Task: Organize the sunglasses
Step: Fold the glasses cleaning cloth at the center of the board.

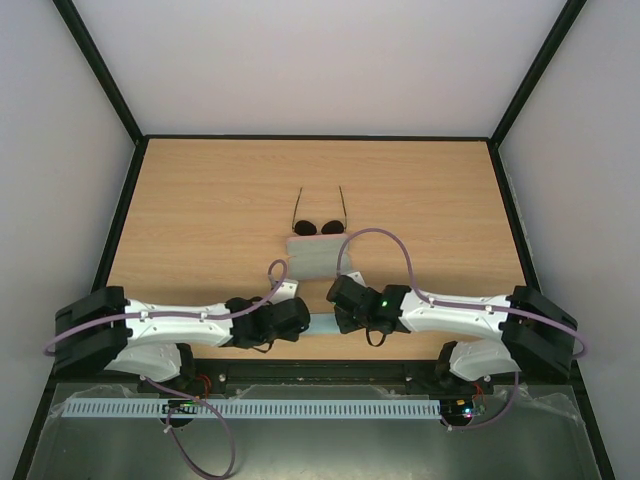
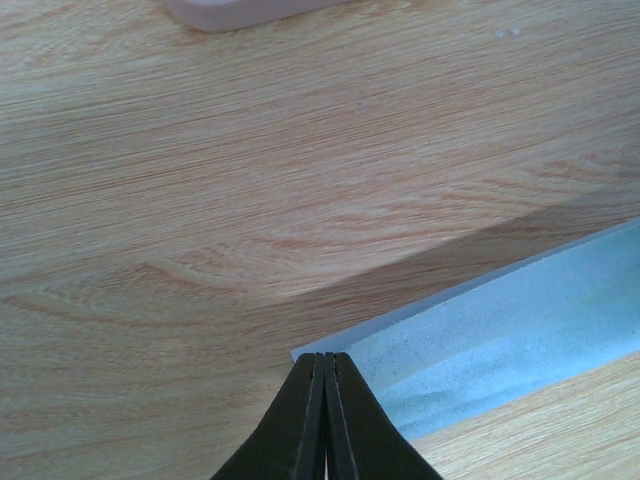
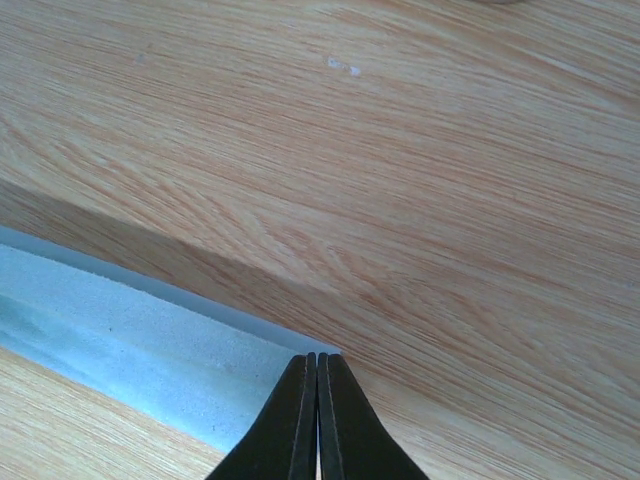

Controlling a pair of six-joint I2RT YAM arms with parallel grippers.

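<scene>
Left end effector [image 2: 325, 360] has its fingers pressed together over a corner of the light blue cloth [image 2: 500, 340]. On the mid-tabletop [image 1: 200, 200], the sunglasses [image 1: 319, 227] lie unfolded just beyond the pink case [image 1: 314, 254]. Right end effector [image 3: 318, 360] is likewise closed, over another cloth corner.

Tabletop [image 1: 200, 200]: light wood-grain, lying flat mid-frame.
Walls [image 1: 320, 60]: plain white panels closing in back, L & R.
Frame [image 1: 100, 70]: black bars running along wall joins.
Front ledge [image 1: 320, 450]: grey metal, carrying white slotted strip [image 1: 300, 409].
Light: falling evenly, casting soft shadows.
</scene>
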